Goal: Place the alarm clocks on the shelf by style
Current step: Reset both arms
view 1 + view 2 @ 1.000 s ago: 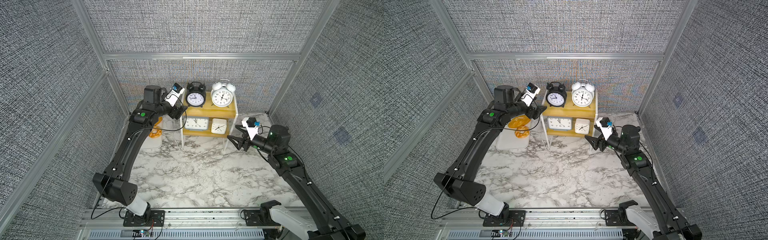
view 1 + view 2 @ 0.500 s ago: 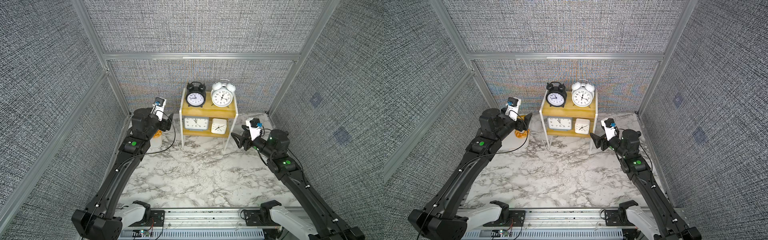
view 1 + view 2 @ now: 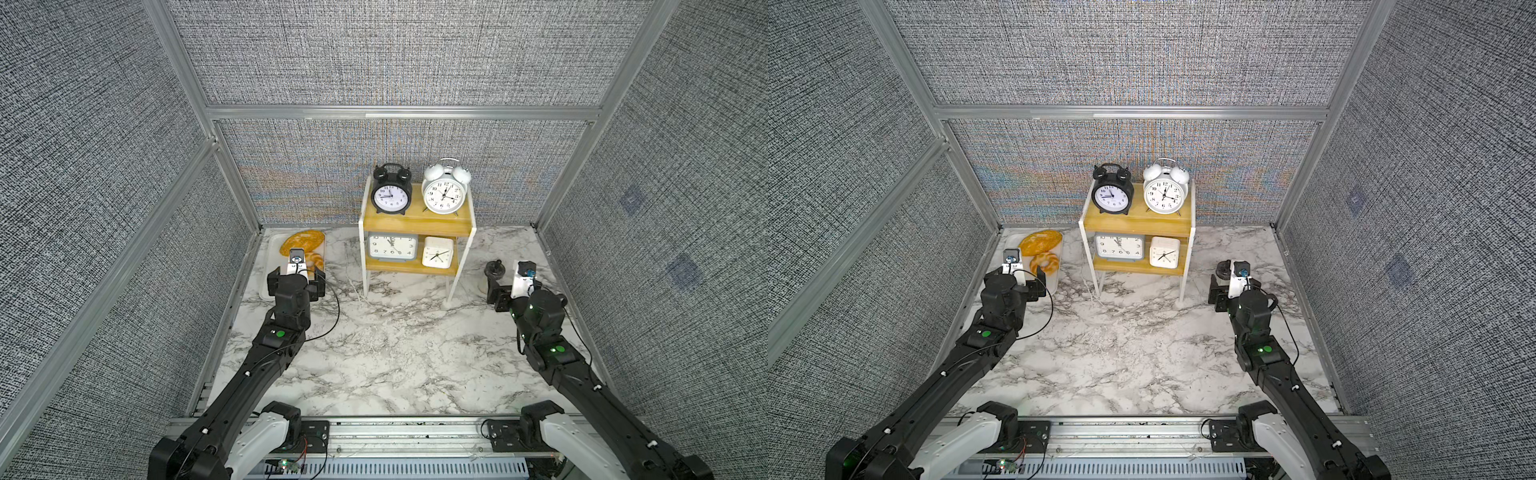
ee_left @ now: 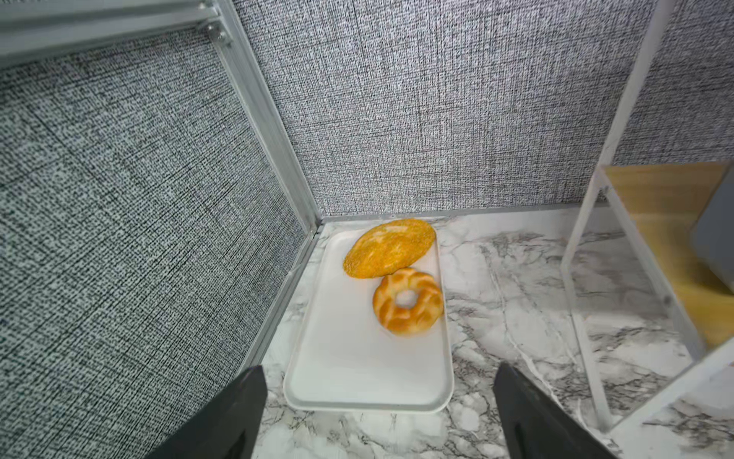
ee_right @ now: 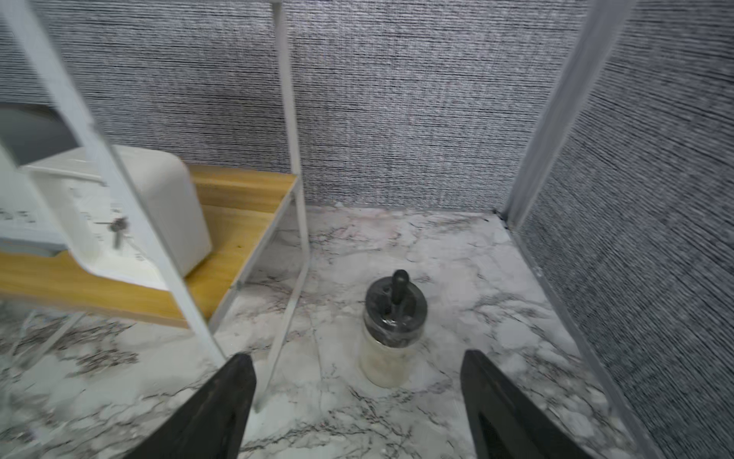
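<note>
Upper centre of the frame in both top views: black twin-bell clock [image 3: 391, 195] and white twin-bell clock [image 3: 444, 192] stand upright on the top board of the shelf [image 3: 415, 227]. The grey-blue clock [image 3: 392, 247] and white square clock [image 3: 437, 252] stand on its lower board, faces forward. Sorting by style appears complete. Left gripper [image 4: 379, 369], frame-left of the shelf, and right gripper [image 5: 356, 355], frame-right and seemingly nearer, both gape wide and empty, apart from every clock.

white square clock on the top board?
No, the white square clock sits on the lower board beside the grey-blue clock; the top board holds the black twin-bell clock and the white twin-bell clock.
</note>
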Robot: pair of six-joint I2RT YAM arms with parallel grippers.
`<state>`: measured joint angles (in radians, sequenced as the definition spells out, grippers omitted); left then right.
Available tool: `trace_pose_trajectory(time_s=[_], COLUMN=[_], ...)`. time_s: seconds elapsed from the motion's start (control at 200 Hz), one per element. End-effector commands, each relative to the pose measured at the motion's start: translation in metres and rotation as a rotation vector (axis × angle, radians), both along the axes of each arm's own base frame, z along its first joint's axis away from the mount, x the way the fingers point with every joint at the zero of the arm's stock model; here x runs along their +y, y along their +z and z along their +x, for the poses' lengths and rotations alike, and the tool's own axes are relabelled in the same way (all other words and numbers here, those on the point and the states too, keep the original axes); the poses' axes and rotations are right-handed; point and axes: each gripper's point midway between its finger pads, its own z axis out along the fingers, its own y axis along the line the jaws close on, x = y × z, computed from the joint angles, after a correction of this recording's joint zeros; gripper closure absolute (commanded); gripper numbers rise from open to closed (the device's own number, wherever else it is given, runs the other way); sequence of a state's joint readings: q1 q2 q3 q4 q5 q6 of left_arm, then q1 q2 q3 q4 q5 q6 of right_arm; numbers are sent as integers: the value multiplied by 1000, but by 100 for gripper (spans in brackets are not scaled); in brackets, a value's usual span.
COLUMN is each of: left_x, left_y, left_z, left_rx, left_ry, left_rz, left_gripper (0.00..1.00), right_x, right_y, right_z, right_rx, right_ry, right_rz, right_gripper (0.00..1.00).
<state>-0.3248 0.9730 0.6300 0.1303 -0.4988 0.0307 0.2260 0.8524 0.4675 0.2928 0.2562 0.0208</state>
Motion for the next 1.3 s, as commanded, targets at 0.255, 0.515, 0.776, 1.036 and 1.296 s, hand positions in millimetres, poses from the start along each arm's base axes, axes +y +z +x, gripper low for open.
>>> trace_pose_trajectory(time_s=[0.255,0.515,0.776,1.036,1.296], left_x=[7,23,15,15,32], left_y=[-36,-76,-109,-130,-147], left_z=[2,9,23,37,50], left_rx=[-39,22,29,36,112], left_ry=[-3,24,-123,-162,-40], left_rz=[78,17,-110,-138,-141], left_gripper=[1,1,1,1,1], right_x=[-88,-79,-65,-51,-39], right_y=[-23,-53,-68,-84,-111], right_z=[-16,-8,5,19,41], right_rx=[-131,-135,-145,-127,-22], right_ry=[-357,-212,-123,-45,-41], right_rz=[39,53,59,59,-3], right_gripper=[3,1,1,1,1])
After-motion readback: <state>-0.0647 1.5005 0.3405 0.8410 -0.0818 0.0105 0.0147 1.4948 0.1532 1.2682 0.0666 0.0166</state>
